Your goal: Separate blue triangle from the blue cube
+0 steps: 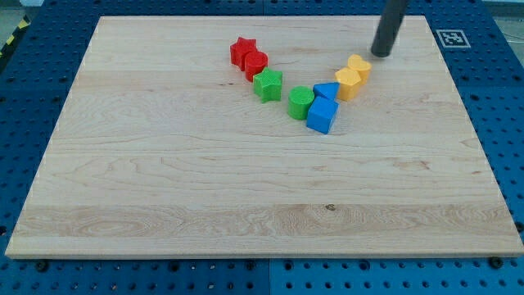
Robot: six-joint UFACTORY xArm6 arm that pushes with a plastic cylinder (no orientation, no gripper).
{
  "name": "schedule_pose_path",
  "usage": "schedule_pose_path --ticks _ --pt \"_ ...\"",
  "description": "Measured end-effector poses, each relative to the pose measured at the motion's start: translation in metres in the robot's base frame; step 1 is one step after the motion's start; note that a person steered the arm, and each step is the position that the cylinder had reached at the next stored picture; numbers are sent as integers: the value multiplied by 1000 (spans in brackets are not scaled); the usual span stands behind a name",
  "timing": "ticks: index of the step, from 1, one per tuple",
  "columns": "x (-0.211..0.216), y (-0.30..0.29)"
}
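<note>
The blue cube [322, 115] sits near the board's upper middle. The blue triangle [327, 90] lies just above it and touches it. My tip [381, 53] is on the board up and to the right of both, beyond the yellow blocks, not touching any block. A green cylinder [300, 102] touches the blue blocks on their left.
Two yellow blocks [353, 77] sit touching the blue triangle's right side, between it and my tip. A green star [268, 84], a red cylinder [255, 65] and a red star [242, 51] run up to the view's left. The wooden board [164, 180] ends near the top.
</note>
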State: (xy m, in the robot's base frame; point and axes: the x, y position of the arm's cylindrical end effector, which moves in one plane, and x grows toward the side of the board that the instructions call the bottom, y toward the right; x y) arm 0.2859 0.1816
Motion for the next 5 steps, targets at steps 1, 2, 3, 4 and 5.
schedule_pose_path --ticks 1,2,3,4,5 --pt "1 -29" --pt "11 -51" --pt "24 -68" --pt "34 -86" --pt "46 -90"
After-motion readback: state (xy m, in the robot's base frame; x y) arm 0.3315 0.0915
